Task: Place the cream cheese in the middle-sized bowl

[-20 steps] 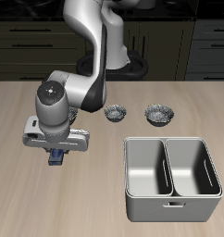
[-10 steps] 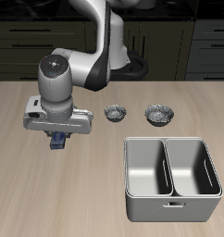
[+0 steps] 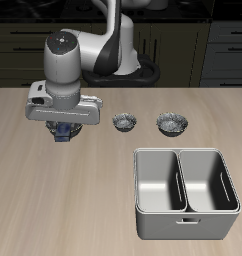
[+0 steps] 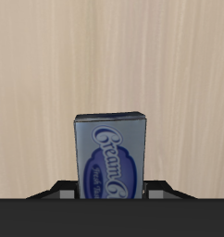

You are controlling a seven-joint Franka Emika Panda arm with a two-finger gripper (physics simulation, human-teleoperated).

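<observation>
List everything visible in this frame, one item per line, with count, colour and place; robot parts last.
Cream cheese: 1, pale blue-grey box with dark blue label, held off the table between the gripper fingers.
Bowls: 3 in view, shiny grey with speckled inside, two side by side behind the bin; one narrower than the other; the third partly hidden by the gripper.
Bin: 1, grey metal, two compartments, both bare, near the table's front edge.
Table: 1, light wood.
Cabinets: dark, behind the table.
Arm: 1, white and grey, reaching forward from the back.
Gripper: 1, shut on the cream cheese.
</observation>
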